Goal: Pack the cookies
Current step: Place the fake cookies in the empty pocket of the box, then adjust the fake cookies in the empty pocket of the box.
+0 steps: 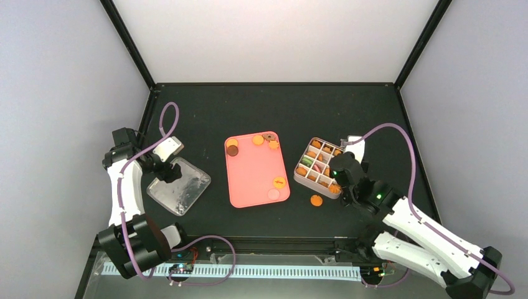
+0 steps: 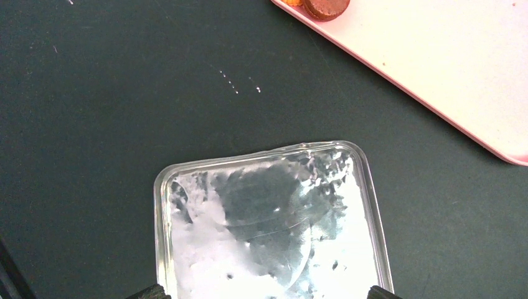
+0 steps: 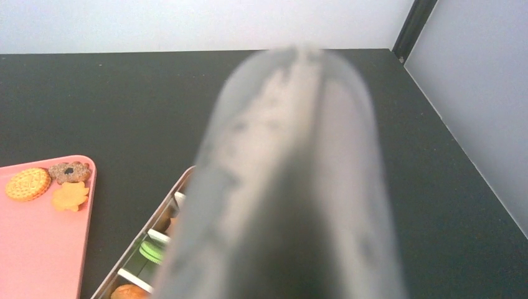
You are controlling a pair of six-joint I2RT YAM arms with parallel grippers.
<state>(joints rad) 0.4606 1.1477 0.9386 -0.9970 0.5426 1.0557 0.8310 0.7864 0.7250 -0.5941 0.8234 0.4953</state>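
The black worktop (image 1: 261, 106) carries a pink rectangular plastic tray (image 1: 252, 174) at its middle; left of the tray lies a clear, square plastic lid (image 1: 190, 187), its near edge cut off in the left wrist view; right of the tray sits a pale divided box (image 1: 309, 184) of small compartments, its right side partly hidden under the right arm.

The left hand (image 1: 165, 171) hangs over the lid's far-left part; in its own camera only two dark fingertips (image 2: 148, 291) show at the bottom edge, set wide apart either side of the lid, so this hand is open and holds nothing.

The right hand (image 1: 340, 185) is over the box's right edge, on the side away from the tray; a blurred grey rounded shape (image 3: 292, 187) fills its camera, I cannot tell what that is, and this hand is nearly closed.

The small round cookies (image 1: 232, 143), mostly orange, lie in three places: a cluster along the tray's far edge with a dark brown one among them, plus an orange and a pale pink one at the tray's near-right corner; many in the box compartments, one green; one orange disc alone on the worktop just in front of the box.
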